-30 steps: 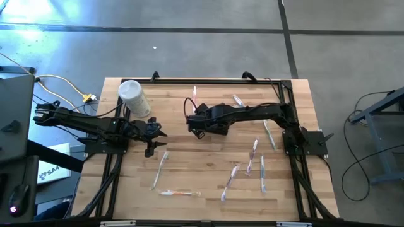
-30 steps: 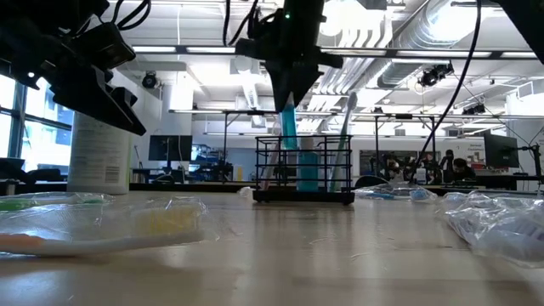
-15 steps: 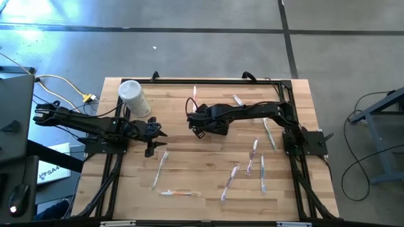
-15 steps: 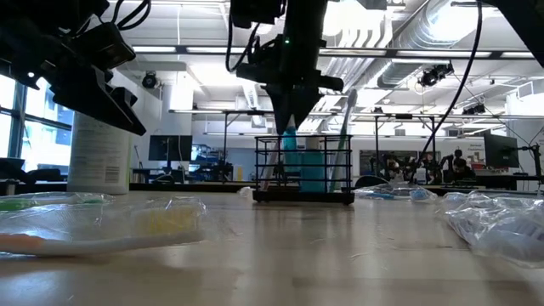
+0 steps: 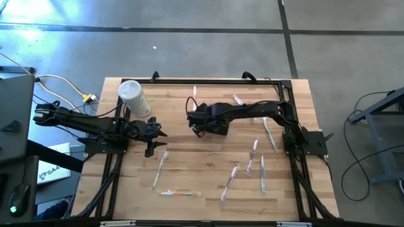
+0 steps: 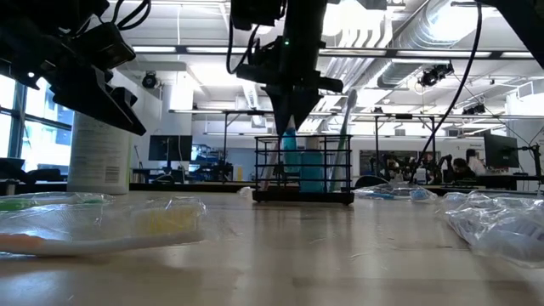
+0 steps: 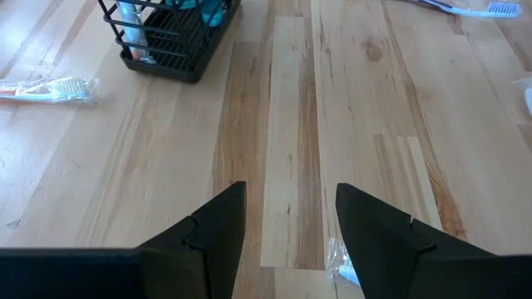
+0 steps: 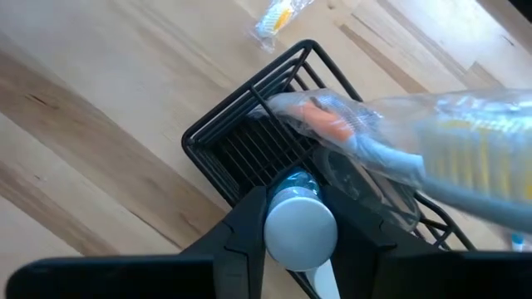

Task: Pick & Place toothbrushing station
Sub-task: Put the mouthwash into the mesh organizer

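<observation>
Toward the far middle of the wooden counter (image 5: 208,180): the black wire-mesh caddy (image 6: 304,170), upright on its flat base, directly below the right pincer (image 6: 291,121). Open grid walls, thin rigid rods, rectangular, so easy to drop slim things in from above. Inside already: a pale toothbrush (image 6: 344,136) standing on end against the bars, and a toothbrush in crinkly clear wrap (image 8: 366,137) leaning across the rim.

Reaching straight down, the right pincer pinching a smooth blue tube (image 6: 291,140) by its white rounded end, lower part within the rim; held vertical, probably to slide between the wires without snagging.

Left of the caddy and well apart, hovering low: the left pincer (image 7: 287,224), spread and holding nothing, apparently waiting.

Scattered over the near counter, lying flat: more wrapped toothbrushes (image 5: 161,169). At the far left, a white cylindrical container (image 5: 134,98), matte and upright.
</observation>
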Robot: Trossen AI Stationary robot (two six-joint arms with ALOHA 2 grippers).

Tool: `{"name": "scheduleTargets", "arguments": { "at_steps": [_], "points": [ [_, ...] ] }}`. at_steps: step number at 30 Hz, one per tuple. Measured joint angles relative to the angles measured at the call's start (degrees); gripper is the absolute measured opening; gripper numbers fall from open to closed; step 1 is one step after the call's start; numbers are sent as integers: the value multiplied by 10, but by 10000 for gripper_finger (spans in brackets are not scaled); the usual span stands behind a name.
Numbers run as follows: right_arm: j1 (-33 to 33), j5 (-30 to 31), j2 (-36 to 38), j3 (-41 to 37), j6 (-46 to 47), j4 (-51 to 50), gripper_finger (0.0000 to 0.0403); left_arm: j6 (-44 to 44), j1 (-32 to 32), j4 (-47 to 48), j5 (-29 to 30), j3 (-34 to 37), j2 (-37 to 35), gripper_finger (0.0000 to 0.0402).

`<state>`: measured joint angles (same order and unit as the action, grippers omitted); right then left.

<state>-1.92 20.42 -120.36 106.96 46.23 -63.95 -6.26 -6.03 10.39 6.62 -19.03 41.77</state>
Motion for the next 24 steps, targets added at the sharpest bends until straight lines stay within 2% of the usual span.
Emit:
{"name": "scheduleTargets", "arguments": {
  "at_steps": [24],
  "points": [
    [-27, -44, 0, 0, -1, 0, 89, 0, 0, 2, 0, 0, 0, 187]
  ]
}}
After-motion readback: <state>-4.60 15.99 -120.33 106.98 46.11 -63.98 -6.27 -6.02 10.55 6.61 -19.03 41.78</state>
